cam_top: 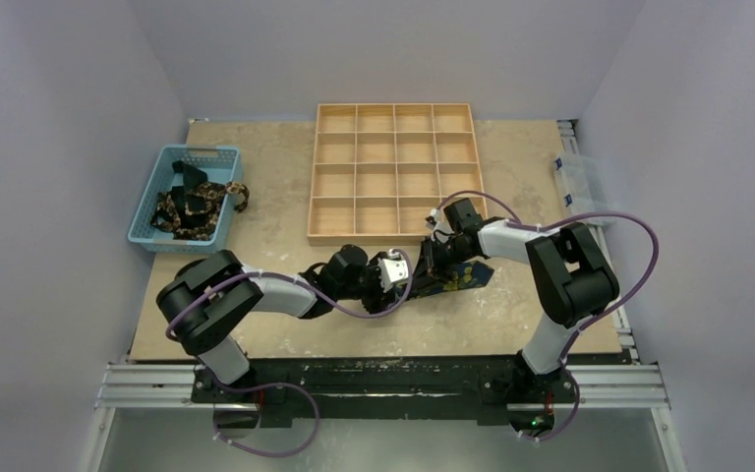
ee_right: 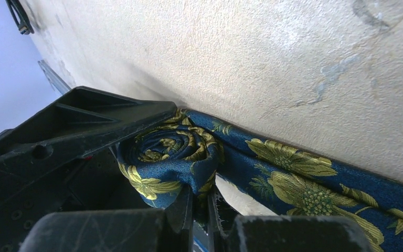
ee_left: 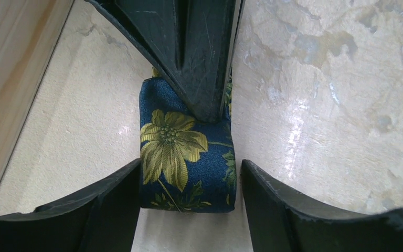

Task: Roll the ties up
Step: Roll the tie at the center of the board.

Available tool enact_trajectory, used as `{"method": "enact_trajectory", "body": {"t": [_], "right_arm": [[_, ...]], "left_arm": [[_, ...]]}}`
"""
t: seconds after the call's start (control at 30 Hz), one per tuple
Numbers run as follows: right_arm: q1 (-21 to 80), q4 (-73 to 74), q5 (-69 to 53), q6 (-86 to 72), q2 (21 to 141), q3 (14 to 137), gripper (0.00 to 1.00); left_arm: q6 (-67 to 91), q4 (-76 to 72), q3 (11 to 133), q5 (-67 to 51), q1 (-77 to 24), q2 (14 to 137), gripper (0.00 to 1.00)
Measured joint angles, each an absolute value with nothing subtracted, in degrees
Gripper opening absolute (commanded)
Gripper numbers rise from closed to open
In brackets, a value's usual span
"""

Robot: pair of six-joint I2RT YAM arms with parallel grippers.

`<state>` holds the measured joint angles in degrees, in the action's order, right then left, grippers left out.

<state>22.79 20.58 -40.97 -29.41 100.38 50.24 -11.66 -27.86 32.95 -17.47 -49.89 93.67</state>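
Note:
A navy tie with yellow-gold flowers (cam_top: 462, 278) lies on the table in front of the wooden tray (cam_top: 394, 173); its near end is wound into a small roll (ee_right: 168, 152). My right gripper (ee_right: 199, 203) is shut, pinching the fabric at the roll's edge; the unrolled length (ee_right: 304, 178) runs off to the right. My left gripper (ee_left: 190, 165) is open, its jaws either side of the roll (ee_left: 178, 142), the left finger (ee_left: 110, 194) touching it. In the top view the left gripper (cam_top: 408, 273) and the right gripper (cam_top: 431, 264) meet over the roll.
A blue basket (cam_top: 162, 167) at the far left holds more patterned ties (cam_top: 195, 205). The tray's compartments look empty, its near wall close behind the grippers. A clear plastic box (cam_top: 580, 182) sits at the right table edge.

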Motion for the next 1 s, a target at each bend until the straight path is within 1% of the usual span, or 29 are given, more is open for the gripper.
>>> {"method": "enact_trajectory", "body": {"t": [0.07, 0.1, 0.17, 0.23, 0.27, 0.33, 0.43, 0.47, 0.53, 0.63, 0.77, 0.83, 0.93, 0.97, 1.0], "right_arm": [[22.8, 20.8, -40.7, -29.2, 100.4, 50.3, 0.0], [22.8, 21.0, -40.6, -29.1, 100.4, 50.3, 0.0], [22.8, 21.5, -40.1, -29.0, 100.3, 50.6, 0.0], [22.4, 22.0, -39.8, -29.0, 100.0, 50.6, 0.11], [22.3, 22.3, -39.6, -29.0, 99.7, 50.7, 0.19], [22.4, 23.1, -38.4, -28.9, 98.8, 50.9, 0.36], [22.5, 25.4, -35.4, -28.2, 96.1, 51.0, 0.5], [22.5, 26.1, -34.9, -28.1, 95.0, 51.0, 0.53], [22.5, 27.0, -33.7, -27.7, 92.5, 51.1, 0.54], [22.7, 26.5, -34.0, -27.6, 89.8, 51.5, 0.52], [23.8, 24.1, -35.3, -28.3, 90.1, 51.7, 0.51], [24.3, 23.0, -36.1, -28.7, 90.8, 51.7, 0.48], [24.8, 21.3, -37.0, -28.9, 92.6, 51.7, 0.39], [24.9, 21.0, -37.0, -28.9, 93.3, 51.7, 0.34], [24.9, 20.8, -37.0, -28.9, 94.1, 51.7, 0.27]], "left_arm": [[-12.0, -28.5, 33.4, -17.6, -49.9, 94.9, 0.41], [-12.3, -28.5, 34.0, -17.7, -49.9, 95.8, 0.35], [-13.1, -27.9, 35.6, -18.6, -49.9, 97.1, 0.26], [-13.6, -27.2, 36.6, -18.8, -49.9, 97.7, 0.18], [-14.0, -26.5, 37.1, -18.9, -49.9, 97.8, 0.14], [-14.3, -24.5, 38.2, -18.8, -49.9, 97.9, 0.13], [-14.3, -21.2, 39.7, -18.8, -49.9, 97.7, 0.15], [-14.3, -20.5, 40.0, -18.8, -49.9, 97.7, 0.16], [-14.3, -19.0, 40.4, -18.8, -49.9, 97.5, 0.17], [-14.3, -17.1, 41.3, -18.8, -49.9, 97.3, 0.18], [-14.3, -15.7, 42.0, -18.9, -49.9, 97.3, 0.2], [-14.3, -15.2, 42.2, -18.9, -49.9, 97.3, 0.21], [-14.3, -14.7, 42.4, -19.1, -49.9, 97.3, 0.25], [-14.3, -14.5, 42.5, -19.1, -49.9, 97.3, 0.26], [-14.3, -14.4, 42.5, -19.2, -49.9, 97.3, 0.28]]}}
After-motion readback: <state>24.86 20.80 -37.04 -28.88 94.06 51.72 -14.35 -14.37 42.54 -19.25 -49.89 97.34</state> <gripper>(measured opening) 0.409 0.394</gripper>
